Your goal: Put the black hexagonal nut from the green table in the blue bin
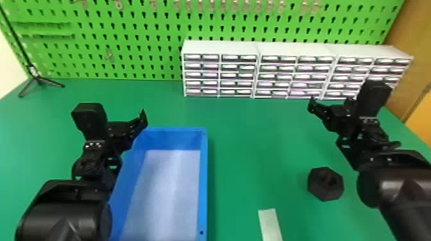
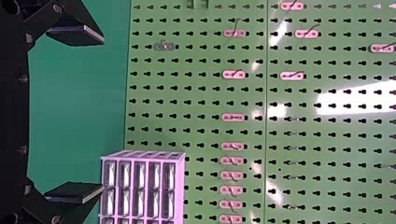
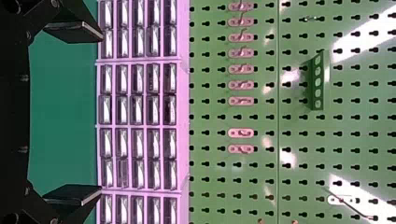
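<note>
The black hexagonal nut [image 1: 325, 184] lies on the green table [image 1: 247, 137], toward the right, just left of the right forearm. The blue bin [image 1: 203, 179] stands left of centre with a pale bottom. My left gripper [image 1: 142, 117] is over the bin's far left corner. My right gripper [image 1: 312, 104] is beyond the nut, in front of the drawer cabinets. In the left wrist view, the left gripper [image 2: 102, 114] is open, its fingers wide apart. The right gripper [image 3: 102, 112] in the right wrist view is likewise open, with nothing between its fingers.
White drawer cabinets [image 1: 221, 48] stand along the table's back right, against a green pegboard [image 1: 144, 35]. A pale strip [image 1: 270, 224] lies on the table between bin and nut, near the front. A black tripod stand [image 1: 38, 78] is at the back left.
</note>
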### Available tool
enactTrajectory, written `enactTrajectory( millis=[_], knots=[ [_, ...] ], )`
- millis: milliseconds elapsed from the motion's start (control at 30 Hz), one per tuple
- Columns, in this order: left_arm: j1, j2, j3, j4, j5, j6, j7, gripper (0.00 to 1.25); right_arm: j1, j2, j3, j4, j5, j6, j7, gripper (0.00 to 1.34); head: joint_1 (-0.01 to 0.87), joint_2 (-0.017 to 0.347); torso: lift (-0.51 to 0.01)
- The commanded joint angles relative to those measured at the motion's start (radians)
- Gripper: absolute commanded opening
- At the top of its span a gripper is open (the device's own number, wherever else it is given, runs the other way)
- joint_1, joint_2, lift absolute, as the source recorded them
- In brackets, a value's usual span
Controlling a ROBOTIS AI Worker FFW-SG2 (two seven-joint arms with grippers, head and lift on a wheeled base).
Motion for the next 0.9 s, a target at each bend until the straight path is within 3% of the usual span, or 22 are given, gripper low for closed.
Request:
enactTrajectory(
  millis=[0,867],
  knots=[
    [0.000,0.000,0.000,0.001,0.000,0.000,0.000,1.08,0.000,0.000,0.000,-0.001,0.000,0.000,0.000,1.18,0.683,0.028,-0.096],
    [-0.002,0.000,0.003,0.001,0.000,0.000,0.000,1.08,0.003,-0.002,0.000,-0.005,0.000,0.012,0.001,1.18,0.683,0.028,-0.096]
  ],
)
